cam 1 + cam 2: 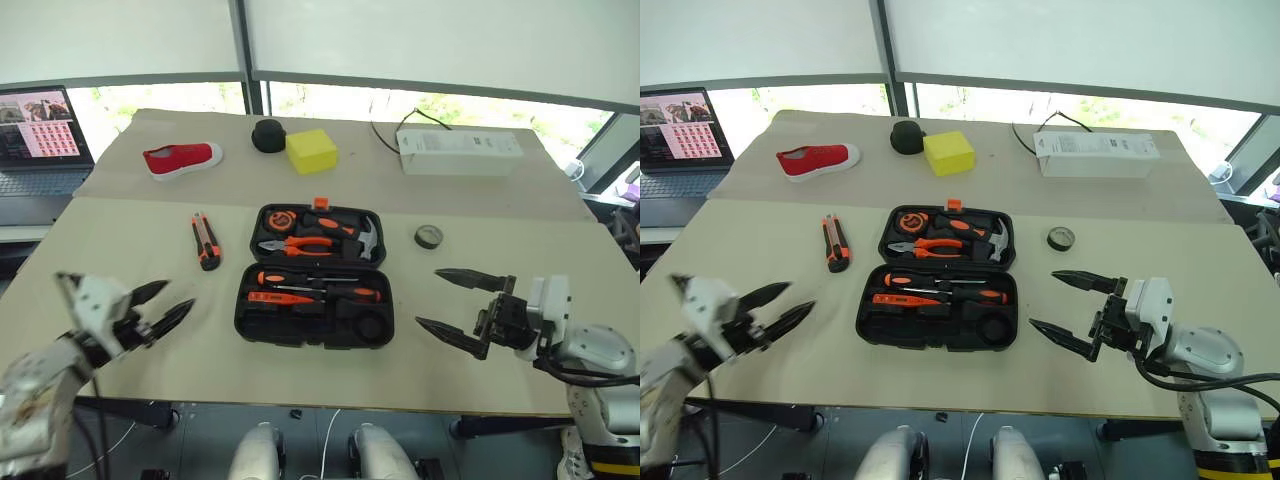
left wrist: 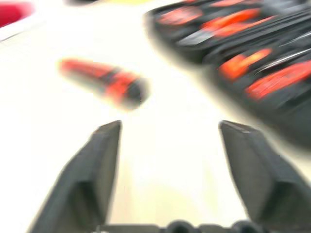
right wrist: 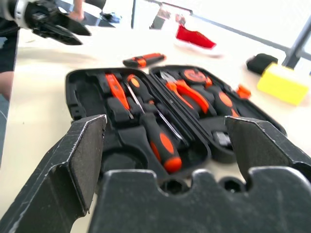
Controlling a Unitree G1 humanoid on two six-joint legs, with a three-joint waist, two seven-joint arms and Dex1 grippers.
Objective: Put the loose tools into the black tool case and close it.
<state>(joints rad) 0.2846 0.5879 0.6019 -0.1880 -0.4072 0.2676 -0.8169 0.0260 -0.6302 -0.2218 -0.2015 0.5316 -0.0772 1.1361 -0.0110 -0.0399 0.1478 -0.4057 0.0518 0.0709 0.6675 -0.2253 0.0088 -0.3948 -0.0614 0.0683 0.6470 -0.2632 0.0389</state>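
Note:
The black tool case [image 1: 300,340] lies open in the middle of the table. Two black-and-orange screwdrivers [image 1: 320,278] and a small orange tester [image 1: 285,297] rest in its near half. An orange-black utility knife [image 1: 205,241] lies loose on the table to the left of the case. A small dark tape roll [image 1: 429,236] sits to the case's right. My left gripper [image 1: 180,294] hovers open and empty near the table's front left, short of the knife [image 2: 104,82]. To the right of the case, my right gripper [image 1: 427,297] is open, empty and pointing at it.
Pliers, a hammer and a tape measure fill the case's far half [image 1: 320,232]. At the back are a red shoe [image 1: 180,158], a round black object [image 1: 268,135], a yellow block [image 1: 311,150] and a white box [image 1: 458,152]. A laptop [image 1: 40,140] stands far left.

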